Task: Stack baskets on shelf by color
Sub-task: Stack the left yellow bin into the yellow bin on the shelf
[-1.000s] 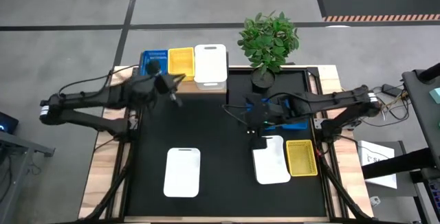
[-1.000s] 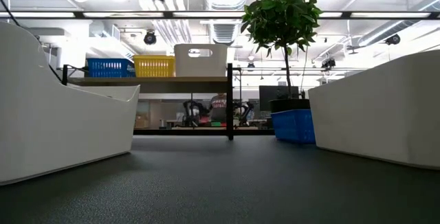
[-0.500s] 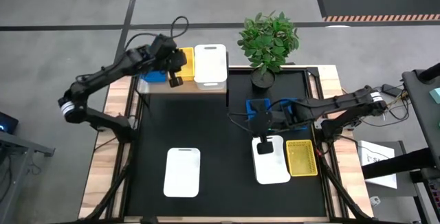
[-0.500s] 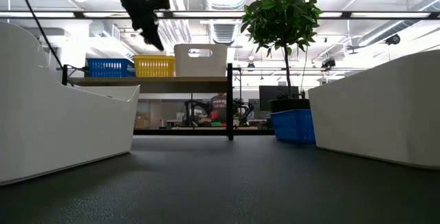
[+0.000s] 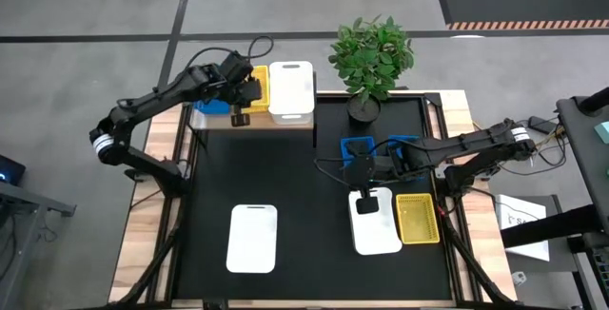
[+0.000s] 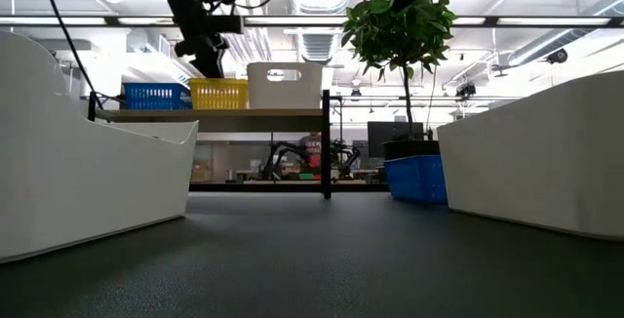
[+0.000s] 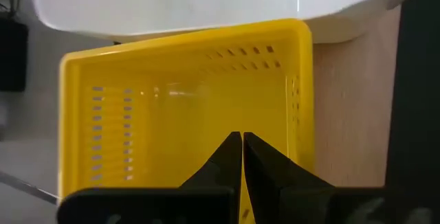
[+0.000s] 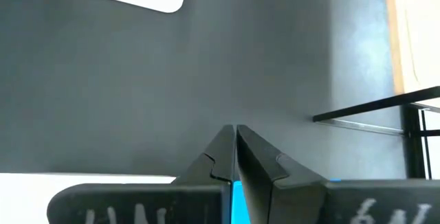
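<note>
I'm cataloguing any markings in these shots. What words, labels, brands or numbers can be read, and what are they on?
No text can be read with confidence.
Right gripper: pale marks on its body at the right wrist view's lower edge, cut off and unreadable.
Sheet of paper by the table's right side: print too small to read.
Baskets, shelf, plant pot: no labels visible.

The middle of the black table (image 5: 295, 172) was wide open, plenty of room to pass between the white basket at the near left (image 5: 252, 238) and the white basket at the near right (image 5: 379, 226). The shelf (image 5: 285, 120) was packed edge to edge with 3 baskets, with the left gripper (image 5: 241, 117) hanging over the yellow one (image 5: 255, 84). The potted plant (image 5: 371, 55) crowded the far right corner, and the right gripper (image 5: 365, 205) sat above the near-right baskets.
</note>
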